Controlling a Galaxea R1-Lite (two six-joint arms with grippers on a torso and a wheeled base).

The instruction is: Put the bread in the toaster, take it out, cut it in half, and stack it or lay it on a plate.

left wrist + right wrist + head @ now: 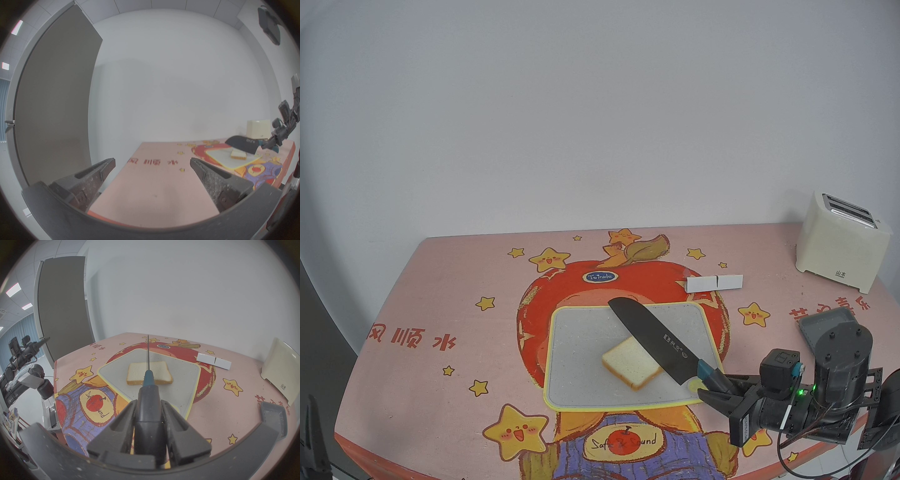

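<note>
A slice of bread (631, 362) (149, 372) lies whole on the grey cutting board (581, 350) (181, 377) at the table's middle. My right gripper (720, 394) (149, 415) is shut on the handle of a black knife (656, 340) (148, 349), near the board's front right corner. The blade is held edge-down above the bread, crossing its middle. The cream toaster (841, 241) (281, 368) stands at the back right, slots empty. My left gripper (151, 175) hangs open off the table's left end, far from the board (225, 156).
A white knife holder (714, 283) (214, 361) lies behind the board. A dark grey tray-like object (822, 325) (275, 418) sits at the right edge by my right arm. The table's left half is bare.
</note>
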